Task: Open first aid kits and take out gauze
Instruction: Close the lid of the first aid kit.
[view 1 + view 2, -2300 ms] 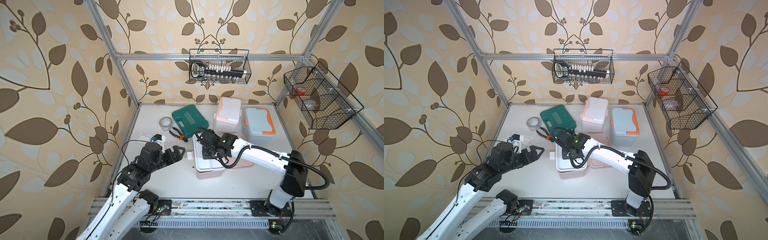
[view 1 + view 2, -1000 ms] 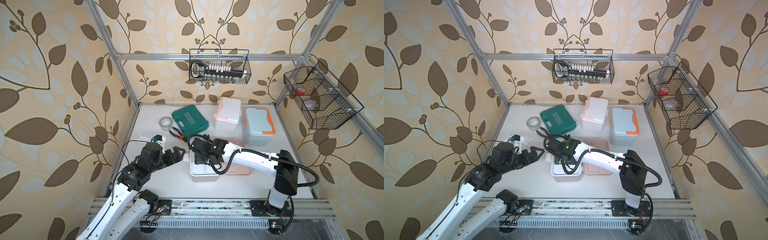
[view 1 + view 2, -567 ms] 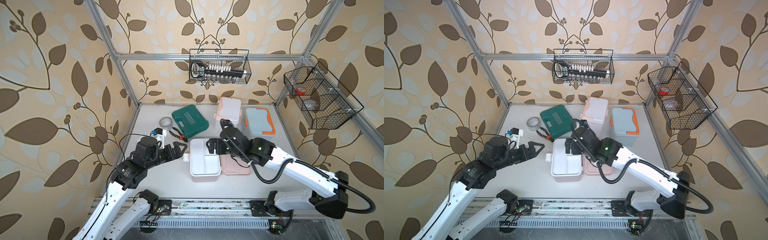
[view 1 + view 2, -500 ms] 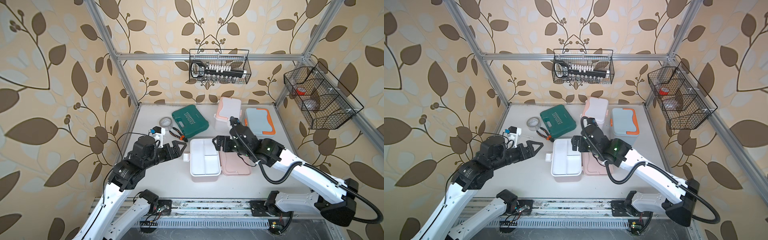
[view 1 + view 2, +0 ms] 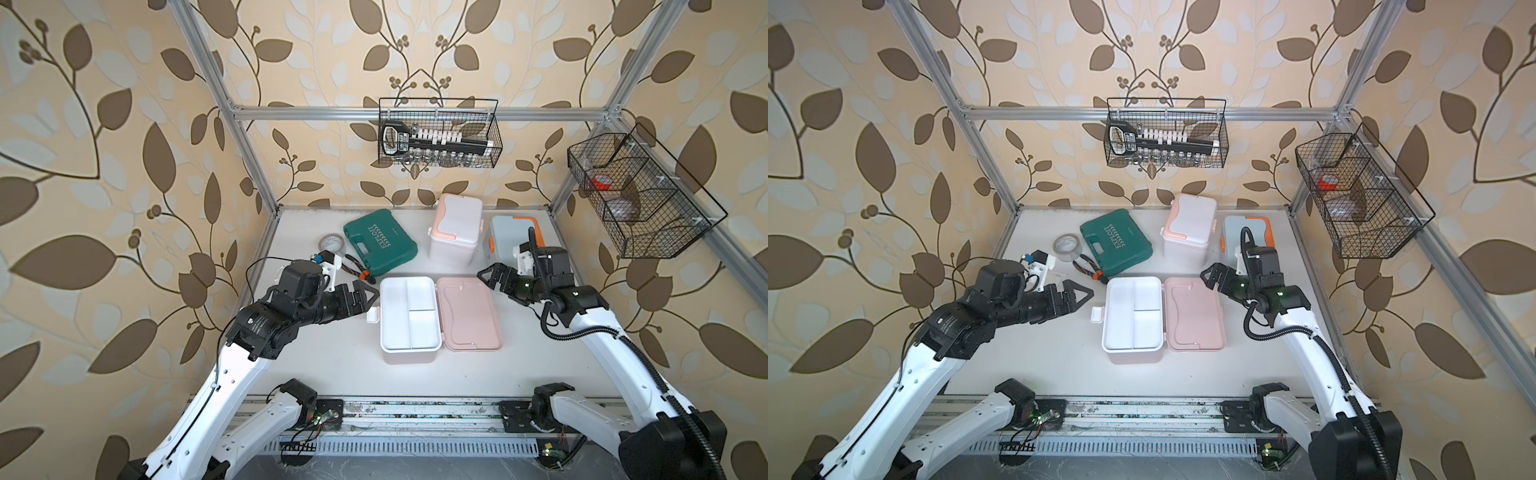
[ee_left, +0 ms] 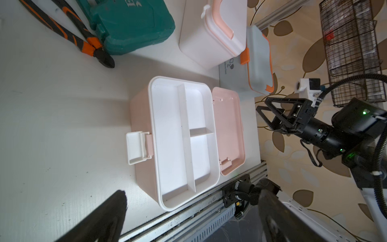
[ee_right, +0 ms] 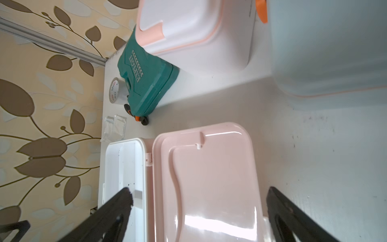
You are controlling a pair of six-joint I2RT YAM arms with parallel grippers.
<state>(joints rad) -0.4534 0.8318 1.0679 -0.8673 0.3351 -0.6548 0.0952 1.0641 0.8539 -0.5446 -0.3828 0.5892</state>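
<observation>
The pink first aid kit lies open mid-table, its white divided tray (image 5: 409,316) empty and its pink lid (image 5: 469,313) folded flat to the right. The white and peach kit (image 5: 455,230) and the light blue kit (image 5: 505,232) stand shut at the back. My left gripper (image 5: 368,297) hangs open just left of the tray's latch (image 6: 136,147), holding nothing. My right gripper (image 5: 492,276) is open above the lid's far right corner, also empty. Clear gauze packets (image 7: 115,127) lie on the table by the left wall, seen only in the right wrist view.
A dark green case (image 5: 380,241), a tape roll (image 5: 331,243) and orange-handled pliers (image 5: 359,268) lie at the back left. Wire baskets hang on the back wall (image 5: 438,133) and the right wall (image 5: 640,191). A metal rail (image 5: 415,419) runs along the front edge.
My right arm has swung from above the open kit's tray over to its right, and its jaws have widened. The kit has slid slightly left. My left gripper has risen a little.
</observation>
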